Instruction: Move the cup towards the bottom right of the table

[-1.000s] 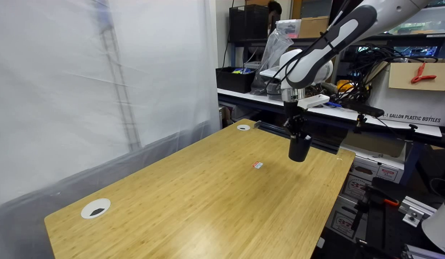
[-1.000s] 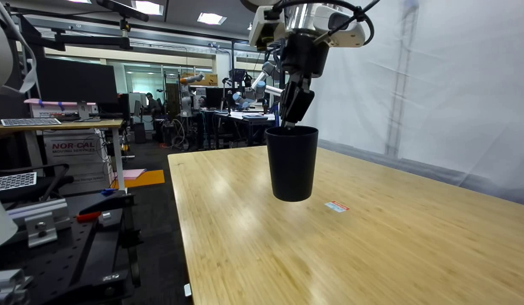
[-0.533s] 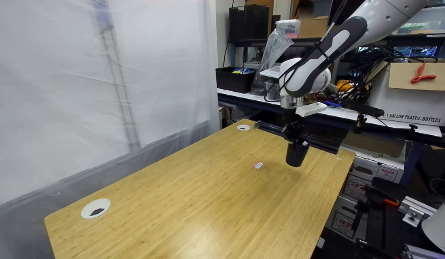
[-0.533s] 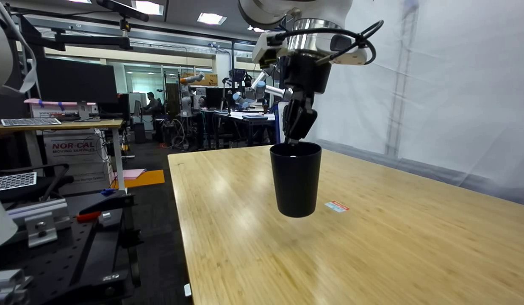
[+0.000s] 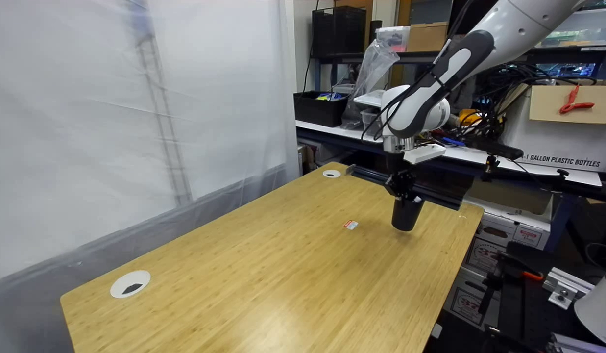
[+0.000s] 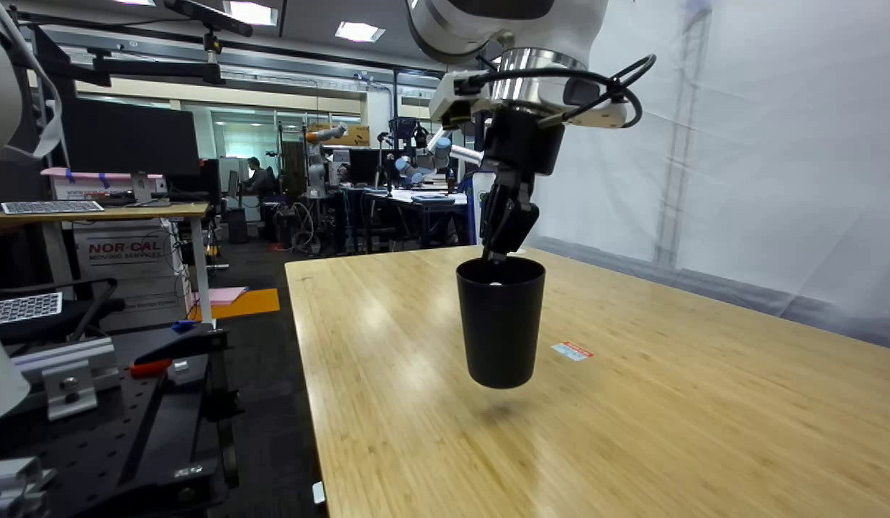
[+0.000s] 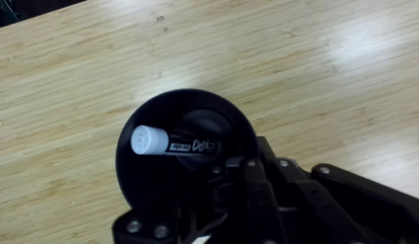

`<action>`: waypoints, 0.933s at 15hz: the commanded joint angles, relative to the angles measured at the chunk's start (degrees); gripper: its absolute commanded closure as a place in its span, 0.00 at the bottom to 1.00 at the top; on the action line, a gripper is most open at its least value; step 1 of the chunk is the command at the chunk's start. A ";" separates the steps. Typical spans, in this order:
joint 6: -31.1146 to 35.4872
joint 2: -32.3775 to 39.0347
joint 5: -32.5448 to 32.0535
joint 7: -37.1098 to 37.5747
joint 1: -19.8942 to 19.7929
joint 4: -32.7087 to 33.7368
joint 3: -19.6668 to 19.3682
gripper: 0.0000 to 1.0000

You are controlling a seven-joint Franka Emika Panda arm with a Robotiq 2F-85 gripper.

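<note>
The small black cup (image 5: 405,215) hangs just above the wooden table (image 5: 283,255), towards its far right part in that exterior view. In an exterior view the cup (image 6: 501,334) stands nearly upright, with a shadow on the table (image 6: 632,424) below it. My gripper (image 6: 497,255) is shut on the cup's wall at the rim, one finger inside and one outside. In the wrist view the cup (image 7: 138,173) is seen from above, and the gripper (image 7: 255,159) pinches its rim at the right. A marker (image 7: 150,140) with a white end leans inside the cup.
A red and white sticker (image 5: 351,224) lies flat on the table beside the cup. White round rings (image 5: 130,284) sit in the table's edge. A dark tray (image 5: 435,196) runs along the far edge, before a cluttered workbench (image 5: 479,153). A white curtain (image 5: 136,122) borders one side.
The gripper has come down with the cup, bringing it closer to the table, with a slight sideways shift. The grip on the cup is unchanged.
</note>
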 commanded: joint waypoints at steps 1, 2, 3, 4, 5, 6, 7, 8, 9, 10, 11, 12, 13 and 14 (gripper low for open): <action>0.69 0.41 0.97 -1.59 -0.90 0.09 0.35 0.99; 0.70 0.61 1.02 -1.63 -0.95 0.14 0.38 0.99; 0.69 0.81 1.08 -1.70 -0.99 0.18 0.40 0.99; 0.75 1.16 1.05 -1.72 -1.02 0.23 0.38 0.99; 0.76 1.44 1.10 -1.73 -1.04 0.25 0.40 0.99; 0.78 1.73 0.96 -1.63 -1.01 0.28 0.37 0.99; 0.77 1.93 1.00 -1.68 -1.04 0.30 0.39 0.99; 0.79 2.11 0.96 -1.65 -1.04 0.33 0.38 0.99; 0.82 2.23 0.92 -1.63 -1.03 0.31 0.38 0.99; 0.89 2.41 0.93 -1.64 -1.05 0.33 0.38 0.99; 0.96 2.59 0.95 -1.63 -1.07 0.35 0.38 0.99; 1.06 2.86 0.93 -1.61 -1.09 0.39 0.36 0.99; 1.06 3.01 0.97 -1.68 -1.13 0.41 0.38 0.99; 1.07 3.08 0.93 -1.65 -1.13 0.39 0.38 0.99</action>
